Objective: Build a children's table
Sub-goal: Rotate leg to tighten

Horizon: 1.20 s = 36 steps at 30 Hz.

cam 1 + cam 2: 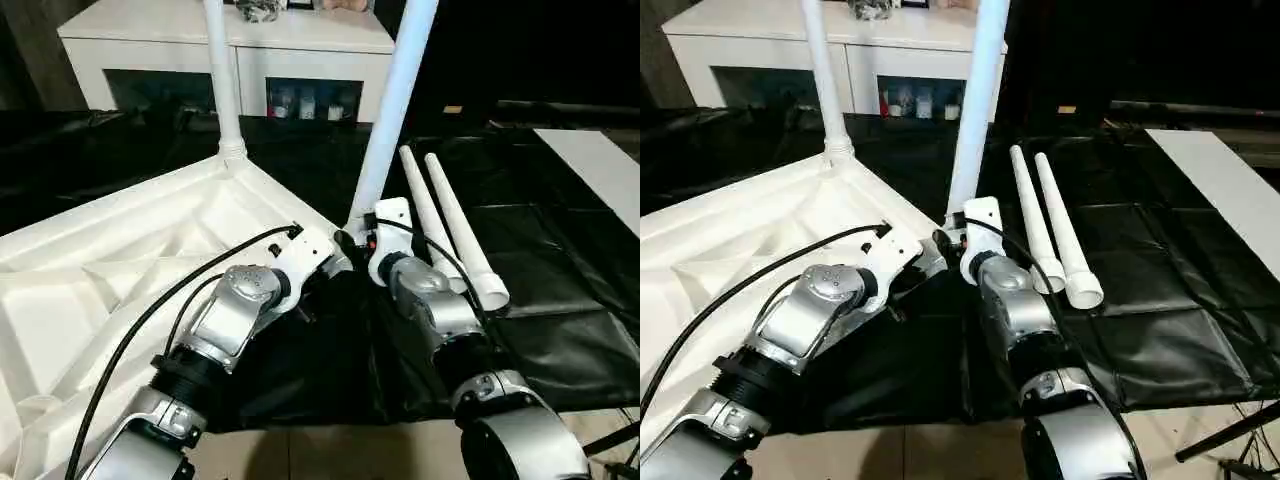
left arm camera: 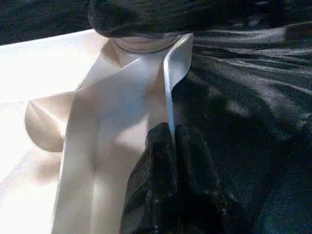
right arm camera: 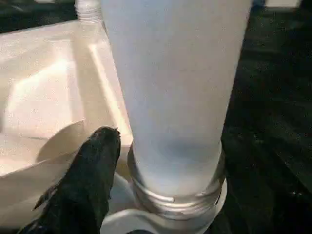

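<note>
tabletop (image 1: 90,290) upside down with two legs (image 1: 222,75) socketed, two legs (image 1: 455,230) lying unfitted at right; left end effector (image 2: 171,146) pinches its rim, right end effector (image 1: 352,240) spread beside the near upright leg (image 1: 395,110), gripping nothing.

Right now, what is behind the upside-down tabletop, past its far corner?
Behind the tabletop, past the leg standing in its far corner, stands a white cabinet with glass doors; small items show inside. The leg and black sheet cover part of its front; its base is hidden.
</note>
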Tool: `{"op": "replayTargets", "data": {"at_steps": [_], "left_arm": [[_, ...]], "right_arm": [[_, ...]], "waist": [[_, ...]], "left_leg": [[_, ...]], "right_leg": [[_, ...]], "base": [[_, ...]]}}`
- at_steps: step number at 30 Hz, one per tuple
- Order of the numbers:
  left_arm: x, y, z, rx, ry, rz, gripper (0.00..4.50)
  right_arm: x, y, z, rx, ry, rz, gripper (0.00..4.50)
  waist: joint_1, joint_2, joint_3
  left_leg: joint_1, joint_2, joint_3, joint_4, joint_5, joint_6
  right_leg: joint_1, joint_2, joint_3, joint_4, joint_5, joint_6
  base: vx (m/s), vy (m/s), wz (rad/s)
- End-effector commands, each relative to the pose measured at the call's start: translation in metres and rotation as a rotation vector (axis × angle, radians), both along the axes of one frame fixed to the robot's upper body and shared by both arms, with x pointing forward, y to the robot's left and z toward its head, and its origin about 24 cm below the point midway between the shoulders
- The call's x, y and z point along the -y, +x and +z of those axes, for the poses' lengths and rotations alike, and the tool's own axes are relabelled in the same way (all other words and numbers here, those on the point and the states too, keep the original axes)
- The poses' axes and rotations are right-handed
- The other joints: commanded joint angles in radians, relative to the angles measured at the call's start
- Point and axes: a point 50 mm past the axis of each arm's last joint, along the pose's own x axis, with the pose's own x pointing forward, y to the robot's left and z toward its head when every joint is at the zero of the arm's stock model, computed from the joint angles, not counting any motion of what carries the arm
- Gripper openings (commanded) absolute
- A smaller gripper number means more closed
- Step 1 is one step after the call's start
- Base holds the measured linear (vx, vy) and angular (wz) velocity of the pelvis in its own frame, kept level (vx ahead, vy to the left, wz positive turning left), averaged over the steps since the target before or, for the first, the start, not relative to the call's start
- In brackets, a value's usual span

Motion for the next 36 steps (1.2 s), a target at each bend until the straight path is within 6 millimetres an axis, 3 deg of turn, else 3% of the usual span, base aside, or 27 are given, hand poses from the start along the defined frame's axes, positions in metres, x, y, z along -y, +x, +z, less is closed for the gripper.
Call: {"op": "replayTargets", "data": {"at_steps": [1, 4, 7, 8, 10, 12, 13, 15, 20, 23, 27, 28, 31, 32, 33, 36], "left_arm": [[0.001, -0.003, -0.006, -0.002, 0.044, -0.034, 0.0], [-0.008, -0.006, -0.007, 0.0, 0.06, -0.101, 0.0], [-0.02, -0.013, -0.006, -0.024, 0.067, -0.195, 0.0], [-0.024, -0.015, -0.006, -0.043, 0.064, -0.217, 0.0], [-0.026, -0.018, -0.005, -0.043, 0.062, -0.257, 0.0], [-0.03, -0.029, -0.002, -0.076, 0.054, -0.417, 0.0], [-0.03, -0.029, -0.002, -0.076, 0.054, -0.417, 0.0], [-0.036, -0.038, -0.002, -0.152, 0.053, -0.486, 0.0], [-0.041, -0.04, 0.0, -0.167, 0.056, -0.506, 0.0], [-0.042, -0.041, 0.0, -0.168, 0.057, -0.508, 0.0], [-0.044, -0.042, 0.001, -0.173, 0.055, -0.52, 0.0], [-0.044, -0.042, 0.001, -0.174, 0.056, -0.522, 0.0], [-0.044, -0.042, 0.002, -0.172, 0.056, -0.519, 0.0], [-0.044, -0.042, 0.002, -0.172, 0.055, -0.518, 0.0], [-0.045, -0.042, 0.002, -0.169, 0.057, -0.514, 0.0], [-0.046, -0.042, 0.001, -0.17, 0.058, -0.511, 0.0]], "right_arm": [[-0.005, -0.002, 0.006, 0.03, 0.028, 0.06, 3.67], [0.015, -0.004, 0.015, 0.08, -0.003, 0.139, 3.88], [0.041, -0.013, 0.025, 0.109, -0.07, 0.309, 3.99], [0.049, -0.018, 0.028, 0.114, -0.09, 0.374, 3.99], [0.054, -0.023, 0.03, 0.112, -0.105, 0.433, 3.99], [0.066, -0.036, 0.03, 0.098, -0.15, 0.576, 3.99], [0.066, -0.036, 0.03, 0.098, -0.15, 0.576, 3.99], [0.069, -0.043, 0.03, 0.081, -0.18, 0.653, 3.99], [0.066, -0.049, 0.027, 0.06, -0.2, 0.714, 3.99], [0.063, -0.049, 0.024, 0.053, -0.207, 0.726, 3.99], [0.059, -0.05, 0.019, 0.037, -0.229, 0.765, 3.99], [0.059, -0.051, 0.018, 0.033, -0.237, 0.776, 3.73], [0.059, -0.049, 0.016, 0.023, -0.249, 0.769, 3.58], [0.059, -0.048, 0.016, 0.023, -0.249, 0.763, 3.31], [0.059, -0.048, 0.016, 0.022, -0.247, 0.761, 3.31], [0.059, -0.048, 0.016, 0.018, -0.247, 0.765, 3.18]], "waist": [[0.006, 0.012, -0.055], [0.017, 0.01, -0.06], [0.033, 0.02, -0.068], [0.034, 0.014, -0.067], [0.033, 0.016, -0.06], [0.038, 0.015, -0.057], [0.038, 0.015, -0.057], [0.034, 0.018, -0.055], [0.038, 0.014, -0.052], [0.041, 0.015, -0.053], [0.044, 0.011, -0.057], [0.044, 0.012, -0.057], [0.045, 0.008, -0.057], [0.046, 0.01, -0.057], [0.045, 0.006, -0.056], [0.046, 0.008, -0.057]], "left_leg": [[-0.002, 0.056, -0.023, -0.089, -0.249, 0.011], [-0.008, 0.055, -0.018, -0.082, -0.132, 0.047], [-0.006, 0.056, -0.016, -0.072, -0.044, 0.091], [-0.009, 0.056, -0.014, -0.069, -0.027, 0.111], [-0.009, 0.056, -0.012, -0.073, -0.061, 0.115], [-0.006, 0.061, -0.014, -0.077, -0.134, 0.098], [-0.006, 0.061, -0.014, -0.077, -0.134, 0.098], [-0.003, 0.063, -0.013, -0.081, -0.153, 0.068], [-0.001, 0.061, -0.011, -0.082, -0.17, 0.052], [0.0, 0.062, -0.012, -0.082, -0.164, 0.044], [-0.004, 0.059, -0.01, -0.077, -0.113, 0.056], [-0.004, 0.058, -0.01, -0.077, -0.111, 0.059], [-0.005, 0.059, -0.01, -0.076, -0.101, 0.065], [-0.003, 0.059, -0.01, -0.077, -0.105, 0.064], [-0.003, 0.059, -0.009, -0.076, -0.109, 0.063], [-0.003, 0.059, -0.01, -0.076, -0.111, 0.06]], "right_leg": [[0.036, -0.075, 0.053, -0.076, -0.204, -0.197], [0.044, -0.075, 0.053, -0.062, -0.064, -0.228], [0.048, -0.07, 0.051, -0.046, 0.077, -0.252], [0.048, -0.068, 0.051, -0.042, 0.123, -0.26], [0.044, -0.07, 0.05, -0.048, 0.075, -0.273], [0.044, -0.073, 0.051, -0.059, -0.038, -0.26], [0.044, -0.073, 0.051, -0.059, -0.038, -0.26], [0.039, -0.072, 0.052, -0.059, -0.078, -0.266], [0.036, -0.072, 0.054, -0.063, -0.117, -0.259], [0.035, -0.071, 0.054, -0.062, -0.118, -0.252], [0.039, -0.072, 0.054, -0.054, -0.053, -0.259], [0.039, -0.072, 0.054, -0.053, -0.05, -0.26], [0.04, -0.072, 0.054, -0.053, -0.048, -0.262], [0.039, -0.072, 0.053, -0.054, -0.059, -0.263], [0.039, -0.072, 0.054, -0.055, -0.067, -0.261], [0.04, -0.072, 0.054, -0.054, -0.076, -0.254]], "base": [[0.0, 0.0, 0.0], [0.0, 0.0, 0.0], [0.0, 0.0, 0.0], [0.0, 0.0, 0.0], [0.0, 0.0, 0.0], [0.0, 0.0, 0.0], [0.0, 0.0, 0.0], [0.0, 0.0, 0.0], [0.0, 0.0, 0.0], [0.0, 0.0, 0.0], [0.0, 0.0, 0.0], [0.0, 0.0, 0.0], [0.0, 0.0, 0.0], [0.0, 0.0, 0.0], [0.0, 0.0, 0.0], [0.0, 0.0, 0.0]]}}
